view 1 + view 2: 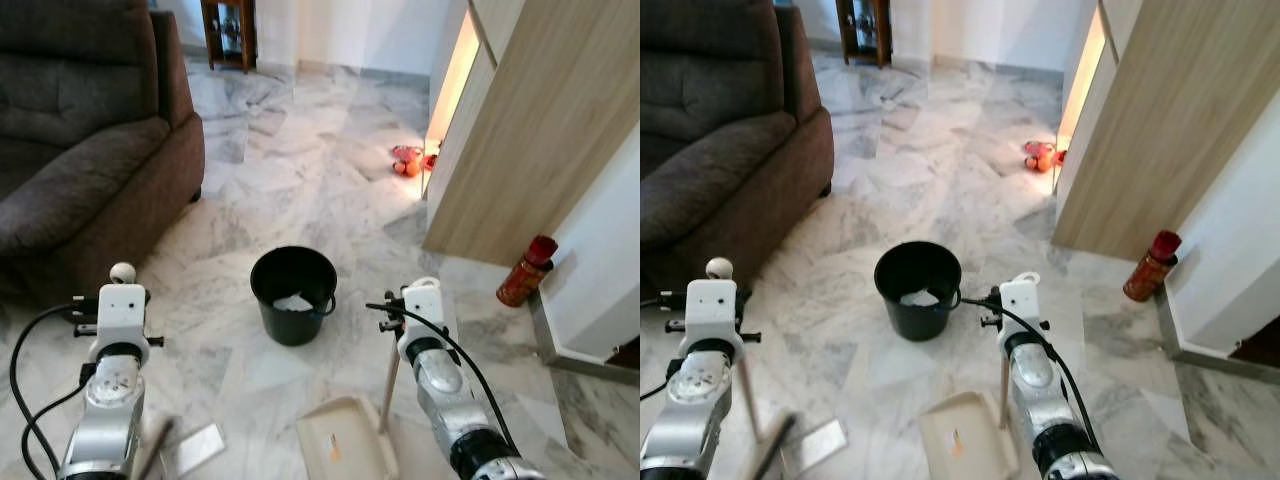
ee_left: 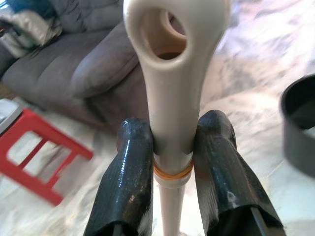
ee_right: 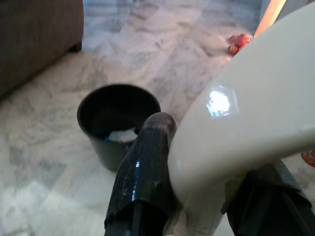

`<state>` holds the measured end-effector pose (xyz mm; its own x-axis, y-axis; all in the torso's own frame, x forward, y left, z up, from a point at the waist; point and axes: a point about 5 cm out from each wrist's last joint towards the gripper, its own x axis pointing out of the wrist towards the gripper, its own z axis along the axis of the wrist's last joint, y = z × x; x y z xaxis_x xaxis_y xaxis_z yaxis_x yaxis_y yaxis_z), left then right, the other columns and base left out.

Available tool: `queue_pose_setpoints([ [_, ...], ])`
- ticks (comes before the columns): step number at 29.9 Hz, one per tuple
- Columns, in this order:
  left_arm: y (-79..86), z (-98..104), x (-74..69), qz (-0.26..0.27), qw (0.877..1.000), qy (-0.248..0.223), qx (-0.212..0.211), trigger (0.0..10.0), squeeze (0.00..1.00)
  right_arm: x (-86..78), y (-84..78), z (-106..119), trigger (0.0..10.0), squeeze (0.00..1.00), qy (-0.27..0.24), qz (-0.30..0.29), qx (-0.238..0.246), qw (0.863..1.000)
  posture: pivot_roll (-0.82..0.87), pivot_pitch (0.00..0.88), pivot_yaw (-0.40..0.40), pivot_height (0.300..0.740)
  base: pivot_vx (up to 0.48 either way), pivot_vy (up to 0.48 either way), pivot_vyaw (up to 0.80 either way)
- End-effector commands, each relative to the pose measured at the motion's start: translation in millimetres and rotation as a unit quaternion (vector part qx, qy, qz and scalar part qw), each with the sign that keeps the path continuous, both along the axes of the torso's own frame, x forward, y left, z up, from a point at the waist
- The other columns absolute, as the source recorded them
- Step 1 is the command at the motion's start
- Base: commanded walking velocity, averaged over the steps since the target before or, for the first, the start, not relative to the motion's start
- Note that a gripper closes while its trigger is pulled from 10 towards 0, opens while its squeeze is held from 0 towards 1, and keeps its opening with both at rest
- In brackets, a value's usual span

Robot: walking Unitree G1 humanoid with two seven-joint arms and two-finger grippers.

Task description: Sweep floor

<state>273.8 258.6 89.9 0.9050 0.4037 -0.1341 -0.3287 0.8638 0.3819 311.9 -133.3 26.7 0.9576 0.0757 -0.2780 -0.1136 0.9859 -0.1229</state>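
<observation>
My left gripper is shut on the cream broom handle, just below its holed top. In the eye views the handle's round end rises beside my left wrist, and the blurred broom head is low on the floor next to a flat pale sheet. My right gripper is shut on the glossy cream dustpan handle. The thin pole runs down to the cream dustpan lying on the marble floor. A black bucket with white paper inside stands between my arms, a little ahead.
A brown sofa fills the left side. A wooden cabinet stands to the right, with a red canister by the wall and small orange toys at its far corner. A red stool stands near the sofa.
</observation>
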Motion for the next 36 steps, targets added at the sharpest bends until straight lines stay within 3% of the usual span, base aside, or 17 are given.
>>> queue_pose_setpoints([
  [1, 2.9, 4, -2.2, 0.013, 0.999, 0.011, 0.029, 10.0, 0.00, 4.8, 2.3, 3, 10.0, 0.00, 0.004, -0.003, 0.013, 1.000, 0.05, 0.043, -0.053, 0.740, 0.000, 0.000, 0.00],
  [5, 7.6, 11, -6.8, 0.029, 0.997, 0.024, 0.068, 10.0, 0.00, 4.6, 2.1, 1, 10.0, 0.00, 0.013, -0.010, 0.030, 0.999, 0.06, 0.049, -0.055, 0.740, 0.000, 0.000, 0.00],
  [10, 11.4, -2, -14.1, 0.045, 0.995, 0.063, 0.065, 10.0, 0.00, 0.4, 4.4, -8, 10.0, 0.00, 0.050, -0.035, 0.081, 0.995, 0.06, 0.051, -0.056, 0.740, 0.000, 0.000, 0.00],
  [15, 6.6, -4, -14.4, 0.038, 0.996, 0.057, 0.058, 10.0, 0.00, -2.4, 8.6, -14, 10.0, 0.00, 0.077, -0.043, 0.115, 0.989, 0.06, 0.056, -0.059, 0.740, 0.000, 0.000, 0.00],
  [19, 6.3, 4, -13.1, 0.033, 0.995, 0.046, 0.085, 10.0, 0.00, -3.4, 11.4, -15, 10.0, 0.00, 0.082, -0.051, 0.147, 0.984, 0.06, 0.056, -0.059, 0.740, 0.000, 0.000, 0.00],
  [23, 2.8, 18, -7.3, 0.019, 0.993, 0.021, 0.117, 10.0, 0.00, -0.4, 10.1, -9, 10.0, 0.00, 0.046, -0.073, 0.167, 0.982, 0.06, 0.058, -0.061, 0.740, 0.000, 0.000, 0.00],
  [30, -6.7, 28, -0.5, -0.005, 0.993, -0.006, 0.120, 10.0, 0.00, 9.9, 3.6, 9, 10.0, 0.00, -0.018, -0.079, 0.162, 0.983, 0.06, 0.058, -0.059, 0.740, 0.000, 0.000, 0.00],
  [36, -8.6, 30, -0.1, -0.012, 0.993, -0.009, 0.118, 10.0, 0.00, 10.3, 6.4, 9, 10.0, 0.00, -0.012, -0.067, 0.157, 0.985, 0.06, 0.059, -0.059, 0.740, 0.000, 0.000, 0.00],
])
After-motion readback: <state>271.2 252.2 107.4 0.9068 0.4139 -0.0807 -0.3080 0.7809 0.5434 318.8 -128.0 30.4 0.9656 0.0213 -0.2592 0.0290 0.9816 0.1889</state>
